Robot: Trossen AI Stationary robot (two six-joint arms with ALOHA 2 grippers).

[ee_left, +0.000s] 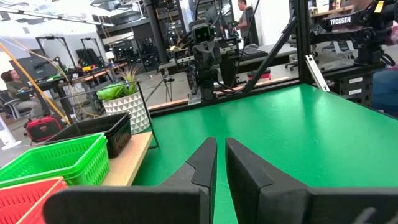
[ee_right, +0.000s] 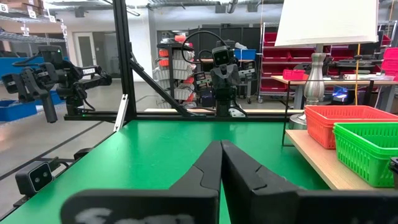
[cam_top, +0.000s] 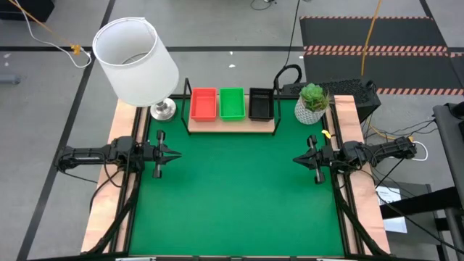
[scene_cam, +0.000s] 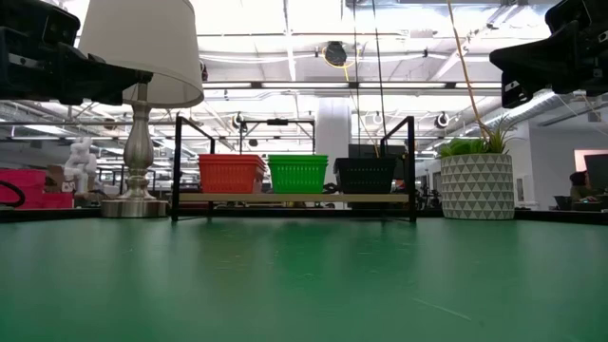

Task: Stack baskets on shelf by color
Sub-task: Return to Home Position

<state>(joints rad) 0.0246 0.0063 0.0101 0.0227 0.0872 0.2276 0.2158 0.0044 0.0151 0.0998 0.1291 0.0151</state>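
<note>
The orange-red baskets (cam_top: 204, 104), green baskets (cam_top: 232, 103) and black baskets (cam_top: 260, 103) stand side by side on the light-wood shelf (cam_top: 232, 125) at the table's far edge; how many are in each pile does not show. They also show in the low view: orange-red (scene_cam: 231, 173), green (scene_cam: 297, 173), black (scene_cam: 366, 174). My left gripper (cam_top: 176, 153) is shut and empty at the table's left edge, pointing right. My right gripper (cam_top: 296, 159) is shut and empty at the right edge, pointing left.
A white-shaded lamp (cam_top: 138, 61) stands at the far left beside the shelf. A potted plant (cam_top: 312, 103) in a white pot stands at the far right. The green mat (cam_top: 235, 196) lies between the arms.
</note>
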